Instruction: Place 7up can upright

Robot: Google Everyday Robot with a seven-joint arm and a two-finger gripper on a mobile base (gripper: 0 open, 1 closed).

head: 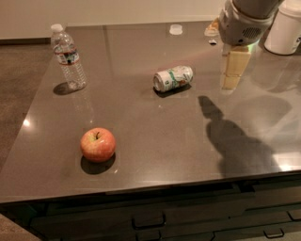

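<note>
7up can point(173, 78) on side; jaws hover right.

Dark glossy countertop point(155, 141), handled drawers point(148, 220) beneath, pale wall point(117, 12) behind, brown floor point(19, 84) at left

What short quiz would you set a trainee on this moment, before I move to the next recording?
1. True or false: the 7up can stands upright on the table.
2. Which thing lies nearest the table's front edge? A) water bottle B) apple C) 7up can
3. Where does the gripper hang relative to the 7up can?
Key: 1 false, it lies on its side. 2 B. 3 Above the table, right of the 7up can in the view, not touching it.
</note>
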